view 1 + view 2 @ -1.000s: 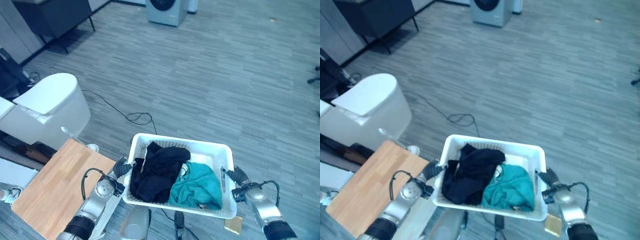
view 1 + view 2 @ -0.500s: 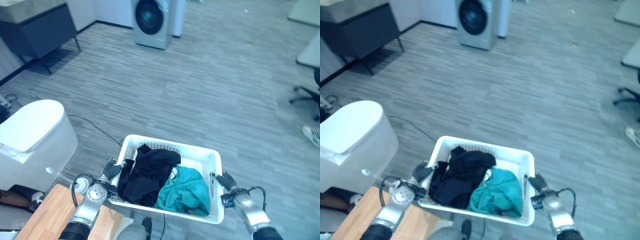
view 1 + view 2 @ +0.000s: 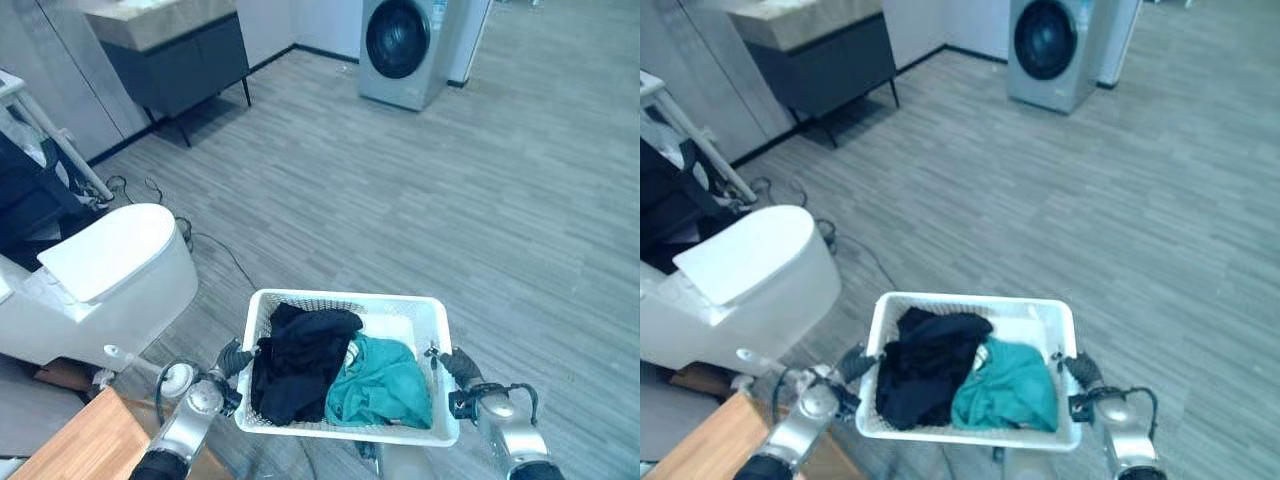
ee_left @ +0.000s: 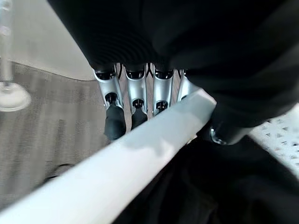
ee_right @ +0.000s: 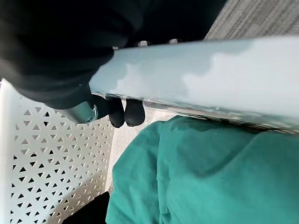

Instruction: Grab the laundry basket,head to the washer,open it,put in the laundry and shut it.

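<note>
Fingers (image 4: 133, 95) apparently round clothes-filled basket (image 3: 440, 330)

Silver-grey arms, dark ribbed wrist covers, silver dark-tipped fingers (image 4: 134, 93).

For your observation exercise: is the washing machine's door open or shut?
Shut. The washing machine shows its round dark door flush against the front panel.

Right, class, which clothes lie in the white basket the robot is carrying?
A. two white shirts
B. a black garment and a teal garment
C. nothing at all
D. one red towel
B: the basket holds a black garment on the robot's left side and a teal garment beside it on the right.
</note>
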